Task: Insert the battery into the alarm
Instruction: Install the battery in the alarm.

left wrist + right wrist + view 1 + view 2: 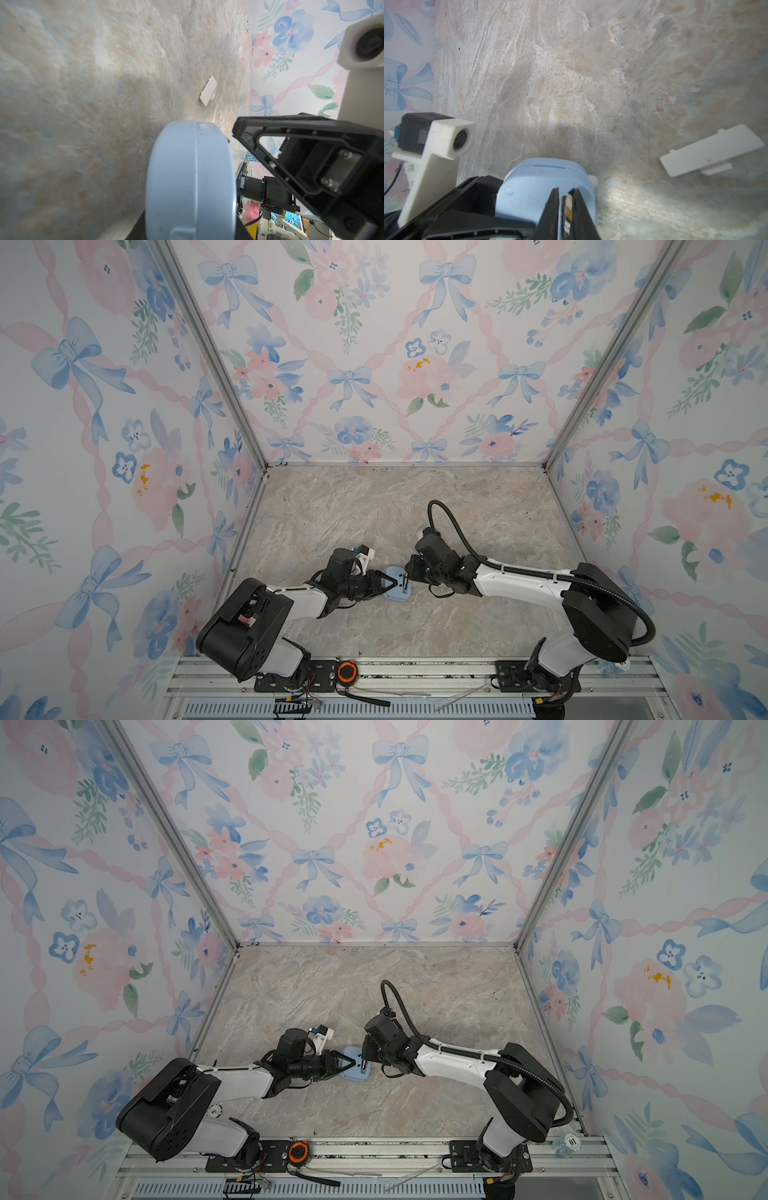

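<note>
The alarm (395, 589) (352, 1068) is a light-blue rounded clock, back side up, at the middle of the marble floor. My left gripper (384, 583) (347, 1063) (191, 228) is shut on it from the left, one black finger on each face; its rim (191, 176) fills the left wrist view. My right gripper (405, 582) (364, 1063) (564, 190) comes from the right and is shut on the battery (568, 207), a slim black and orange cylinder. The battery stands just over the alarm's blue back (529, 191). The battery compartment shows as a dark slot by my right fingertips.
A loose white battery cover (712, 149) (208, 90) lies on the floor beyond the alarm. An orange-and-black tape measure (346, 671) (298, 1151) sits on the front rail, and a blue-white roll (566, 1144) at its right end. Floral walls close three sides.
</note>
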`<move>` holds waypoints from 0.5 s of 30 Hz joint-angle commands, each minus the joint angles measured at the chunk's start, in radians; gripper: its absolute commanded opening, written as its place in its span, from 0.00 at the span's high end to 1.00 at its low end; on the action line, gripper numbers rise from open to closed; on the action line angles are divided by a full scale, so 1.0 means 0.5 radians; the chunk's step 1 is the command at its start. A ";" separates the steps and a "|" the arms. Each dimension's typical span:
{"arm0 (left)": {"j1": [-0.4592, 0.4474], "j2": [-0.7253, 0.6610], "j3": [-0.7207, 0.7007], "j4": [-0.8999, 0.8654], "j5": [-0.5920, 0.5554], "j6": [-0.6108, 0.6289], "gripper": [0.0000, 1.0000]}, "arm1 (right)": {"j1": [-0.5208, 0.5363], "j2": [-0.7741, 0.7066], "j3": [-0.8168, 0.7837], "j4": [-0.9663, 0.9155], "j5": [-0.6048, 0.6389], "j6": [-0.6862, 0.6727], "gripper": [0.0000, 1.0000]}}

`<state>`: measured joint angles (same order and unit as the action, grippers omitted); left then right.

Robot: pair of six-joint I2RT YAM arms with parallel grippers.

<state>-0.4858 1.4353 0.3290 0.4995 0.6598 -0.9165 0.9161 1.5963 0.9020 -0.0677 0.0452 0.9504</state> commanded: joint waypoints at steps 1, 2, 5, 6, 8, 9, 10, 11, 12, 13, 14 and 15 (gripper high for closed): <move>-0.020 0.051 -0.064 -0.290 -0.128 0.087 1.00 | 0.030 0.059 0.003 -0.041 0.028 0.034 0.85; -0.020 0.048 -0.067 -0.289 -0.126 0.087 1.00 | 0.029 0.059 -0.007 -0.039 0.037 0.040 0.84; -0.020 0.049 -0.066 -0.289 -0.128 0.086 1.00 | 0.029 0.065 -0.027 -0.032 0.048 0.049 0.85; -0.019 0.048 -0.064 -0.291 -0.126 0.087 1.00 | 0.030 0.067 -0.033 -0.015 0.040 0.053 0.85; -0.020 0.050 -0.065 -0.293 -0.125 0.087 1.00 | 0.038 0.079 -0.032 -0.004 0.022 0.059 0.86; -0.020 0.052 -0.061 -0.295 -0.126 0.084 1.00 | 0.051 0.084 -0.026 -0.014 0.025 0.067 0.87; -0.019 0.053 -0.060 -0.296 -0.124 0.087 1.00 | 0.063 0.087 -0.025 -0.021 0.029 0.070 0.88; -0.022 0.056 -0.062 -0.294 -0.129 0.087 1.00 | 0.082 0.090 -0.027 -0.024 0.039 0.084 0.89; -0.019 0.056 -0.060 -0.295 -0.129 0.087 1.00 | 0.102 0.087 -0.036 -0.032 0.059 0.105 0.90; -0.021 0.058 -0.061 -0.295 -0.129 0.087 1.00 | 0.116 0.084 -0.048 -0.033 0.070 0.121 0.90; -0.019 0.058 -0.062 -0.294 -0.134 0.087 1.00 | 0.132 0.084 -0.069 -0.042 0.090 0.150 0.92; -0.020 0.055 -0.060 -0.295 -0.143 0.084 1.00 | 0.150 0.078 -0.091 -0.050 0.120 0.187 0.94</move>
<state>-0.4889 1.4353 0.3290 0.4961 0.6643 -0.9161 0.9520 1.6222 0.8936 -0.0578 0.0921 0.9966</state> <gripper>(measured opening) 0.409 0.070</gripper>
